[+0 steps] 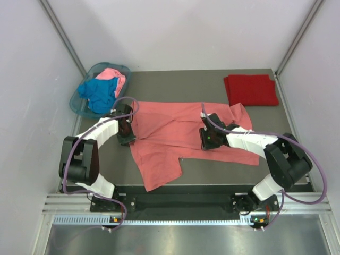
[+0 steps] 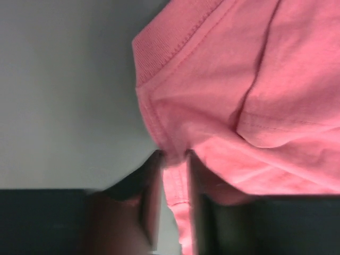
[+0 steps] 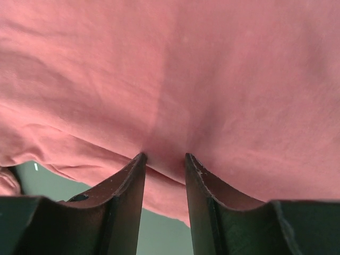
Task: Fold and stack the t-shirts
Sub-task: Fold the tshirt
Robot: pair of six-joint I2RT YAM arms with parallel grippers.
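At ten o'clock on the table (image 1: 212, 170) we see a basket (image 1: 75, 102) holding a blue shirt (image 1: 98, 93) and a pink shirt (image 1: 114, 76). The left gripper (image 2: 175, 159) is closing on the coral shirt's (image 1: 170, 133) left edge, and the shirt spreads from it toward three o'clock. The right gripper (image 3: 164, 156) is part open over that shirt. A folded red shirt (image 1: 251, 89) lies at one o'clock.
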